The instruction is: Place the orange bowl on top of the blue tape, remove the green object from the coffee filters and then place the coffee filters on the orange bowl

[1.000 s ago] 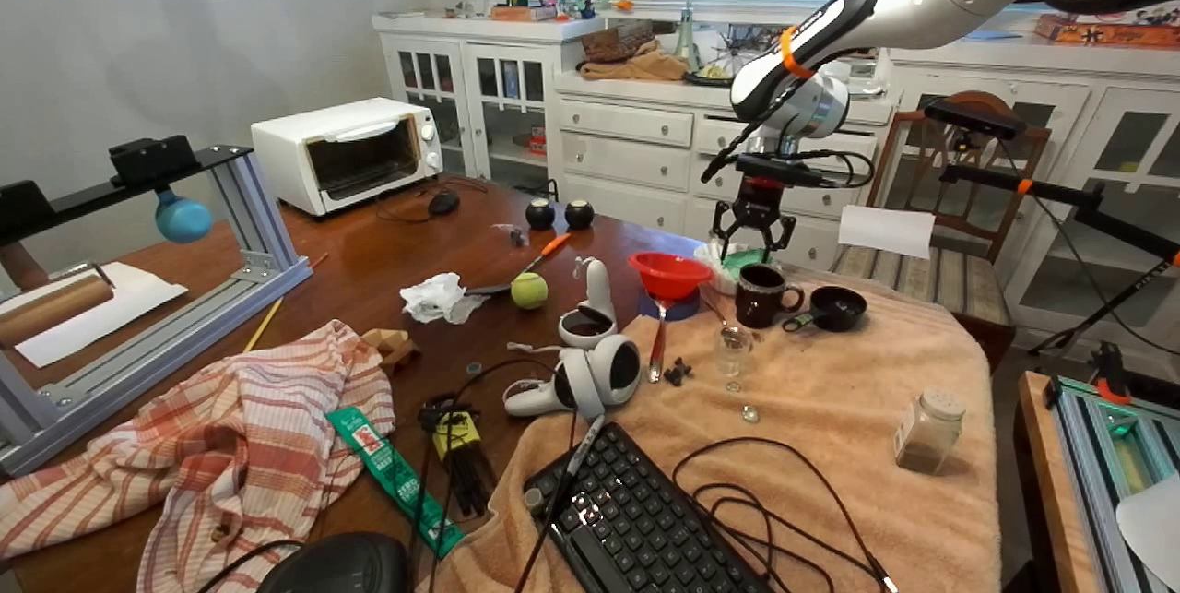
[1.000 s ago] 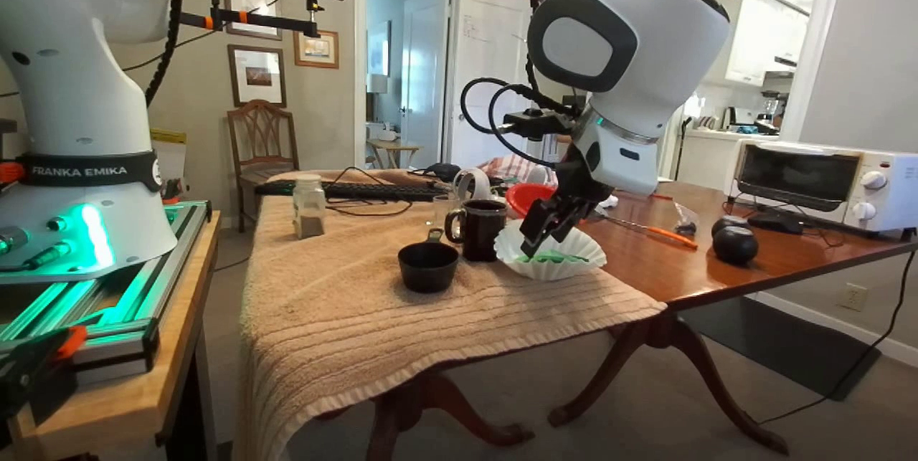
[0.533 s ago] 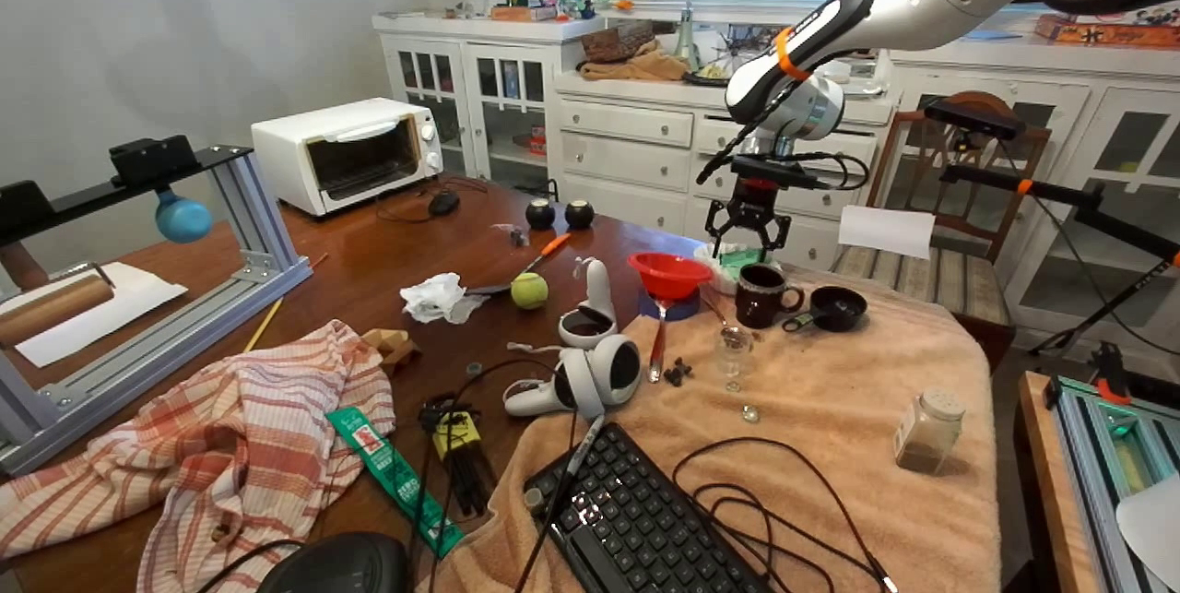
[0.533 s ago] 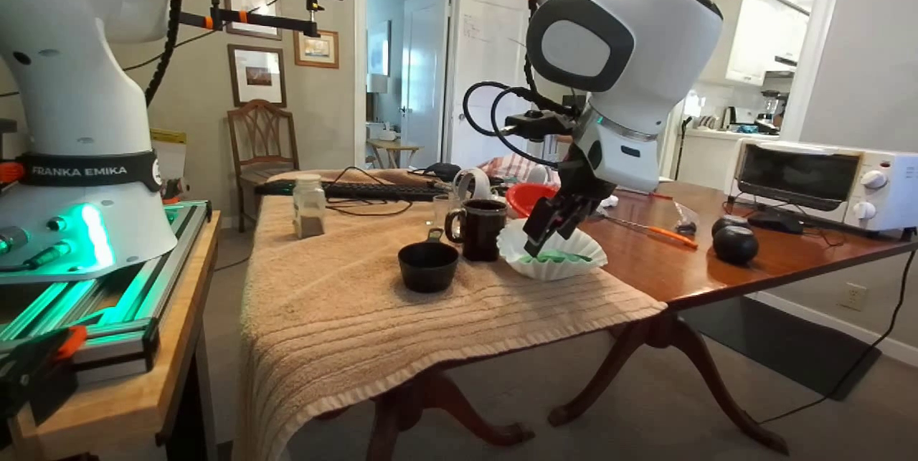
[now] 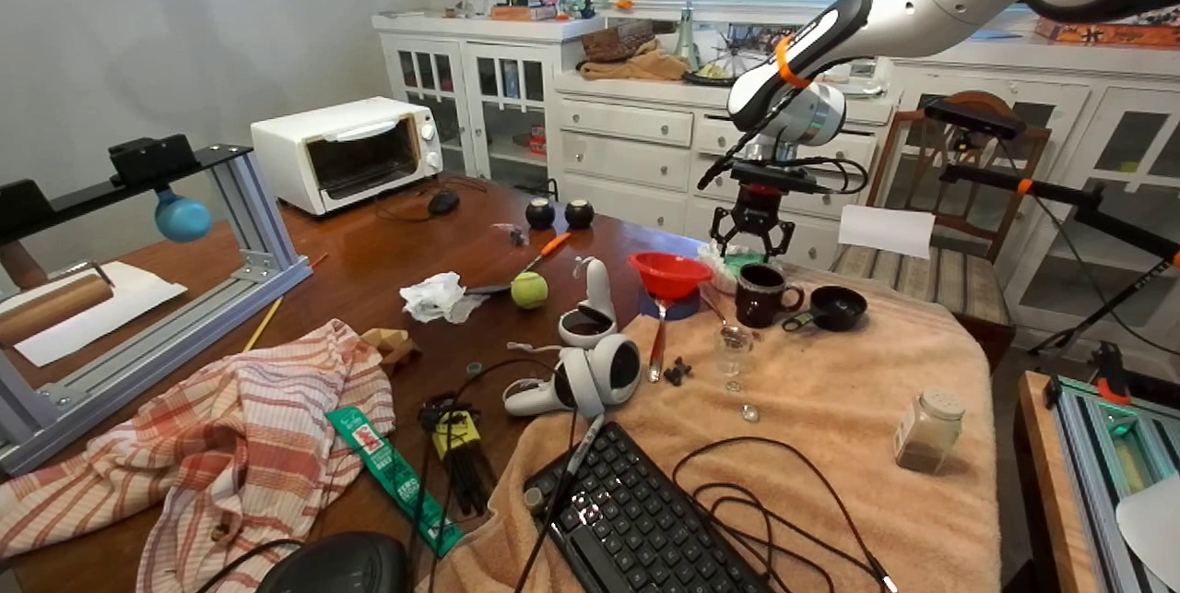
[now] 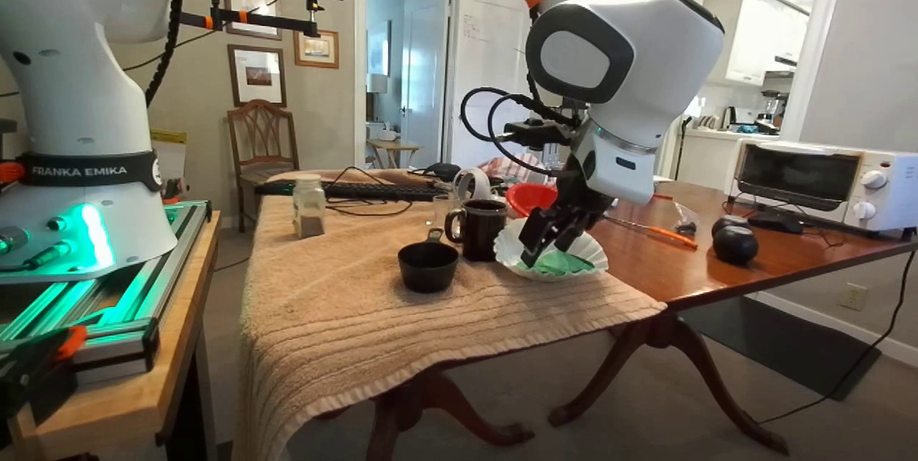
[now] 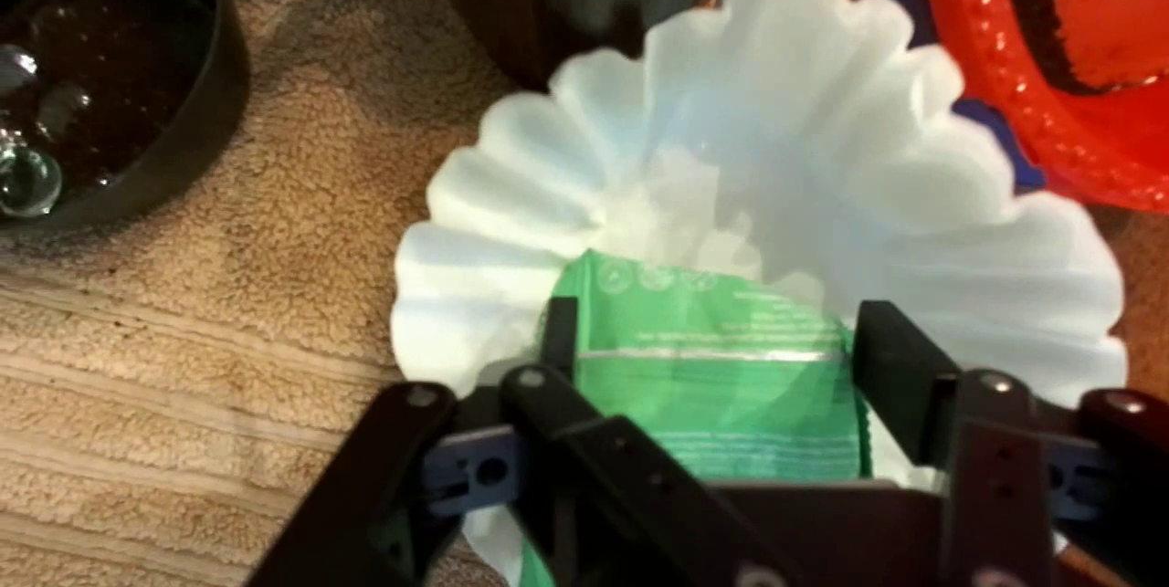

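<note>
Surface (image 5: 433,247) of brown wood carries everything I need, and a peach towel (image 6: 323,317) covers the part I work over. My end effector (image 7: 720,331) hangs above it, spread, with nothing pinched that I can see. Beneath it lie the fluted paper coffee filters (image 7: 776,140), light enough, I judge, to rise along if I snag a pleat. Just beside them the orange bowl (image 5: 669,278) already sits on the blue tape (image 5: 684,308), so I should carry away from that side. The green printed packet (image 7: 717,395) lies in the filters, between my finger pads (image 7: 900,359): I should sink straight, keep both outside its edges but off the paper, close slowly and lift it vertically.
</note>
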### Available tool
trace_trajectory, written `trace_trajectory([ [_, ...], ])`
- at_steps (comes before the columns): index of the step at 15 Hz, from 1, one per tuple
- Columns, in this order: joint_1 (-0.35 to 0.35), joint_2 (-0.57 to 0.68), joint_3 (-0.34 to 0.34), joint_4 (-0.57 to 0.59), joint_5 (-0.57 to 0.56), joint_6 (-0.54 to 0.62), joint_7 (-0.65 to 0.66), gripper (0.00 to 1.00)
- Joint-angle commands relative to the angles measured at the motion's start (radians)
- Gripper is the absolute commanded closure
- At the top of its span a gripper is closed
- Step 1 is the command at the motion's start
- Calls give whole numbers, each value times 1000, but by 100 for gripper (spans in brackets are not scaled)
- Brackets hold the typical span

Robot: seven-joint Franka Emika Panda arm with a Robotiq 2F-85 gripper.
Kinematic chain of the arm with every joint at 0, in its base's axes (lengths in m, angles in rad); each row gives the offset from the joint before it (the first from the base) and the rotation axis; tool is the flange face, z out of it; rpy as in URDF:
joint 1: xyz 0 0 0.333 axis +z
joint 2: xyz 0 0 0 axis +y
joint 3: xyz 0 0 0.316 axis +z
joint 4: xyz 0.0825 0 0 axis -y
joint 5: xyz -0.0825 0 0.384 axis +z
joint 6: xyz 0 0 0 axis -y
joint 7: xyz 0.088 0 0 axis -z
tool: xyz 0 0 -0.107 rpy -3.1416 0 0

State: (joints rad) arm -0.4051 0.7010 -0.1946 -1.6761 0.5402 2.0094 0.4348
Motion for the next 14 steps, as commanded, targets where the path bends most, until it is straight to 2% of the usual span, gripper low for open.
trace_trajectory([
  [1,13,22,-15,21,3,-8,45,53],
  [4,15,21,-16,26,0,-9,60,77],
  [6,15,23,-16,30,0,-9,67,82],
  [9,17,-3,-14,7,2,-7,60,97],
  [10,19,-19,-13,-10,3,-2,54,94],
  [14,36,-89,-12,-79,2,25,23,96],
])
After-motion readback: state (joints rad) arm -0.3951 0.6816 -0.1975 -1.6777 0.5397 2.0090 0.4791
